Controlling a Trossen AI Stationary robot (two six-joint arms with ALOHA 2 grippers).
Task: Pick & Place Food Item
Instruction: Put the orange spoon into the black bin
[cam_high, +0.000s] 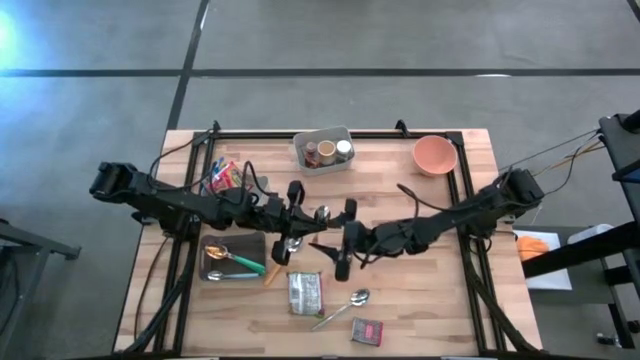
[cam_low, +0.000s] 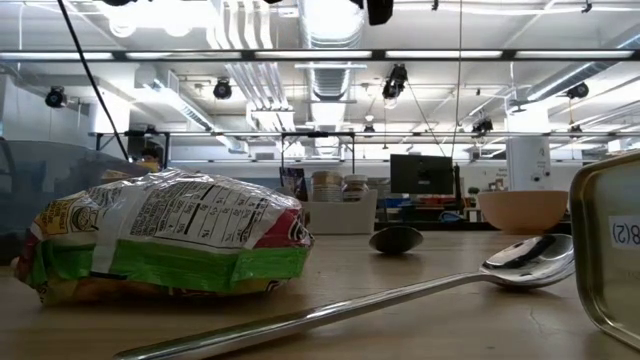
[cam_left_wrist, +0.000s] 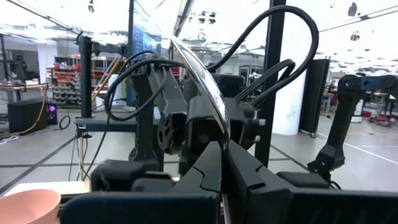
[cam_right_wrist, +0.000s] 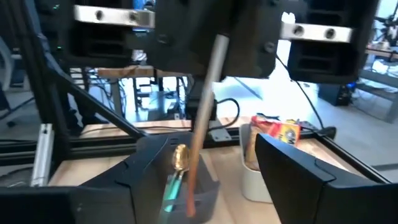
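Wooden tabletop (cam_high: 420, 300) on a grey concrete floor, lab with ceiling strip lights behind. Both arms meet mid-table, just beyond the food packet (cam_high: 305, 292), which lies flat near the front edge, untouched.

Left pincer (cam_high: 298, 215) is clamped shut on a spoon (cam_left_wrist: 208, 93), bowl sticking up, handle hanging down. Right pincer (cam_high: 345, 238) faces it with fingers apart, spoon handle between them but no clear contact.

Risks, my read:
- Handover slips: thin shiny handle, right fingers not yet closed; if the left lets go early the spoon drops onto the grey tray (cam_high: 212, 262) or the packet.
- Pincers are very close; a small misalignment means a knock.
- Packet looks crinkly and soft, could slide when grabbed.

Hard to tell:
- Overhead, dark arms overlap; exact fingertip gap unclear.
- Right wrist view is blurred; tray contents look like a gold spoon and green handle, not certain.
- Low view shows neither pincer.
- Small dark packet (cam_high: 367, 331) near the front edge, label unreadable.
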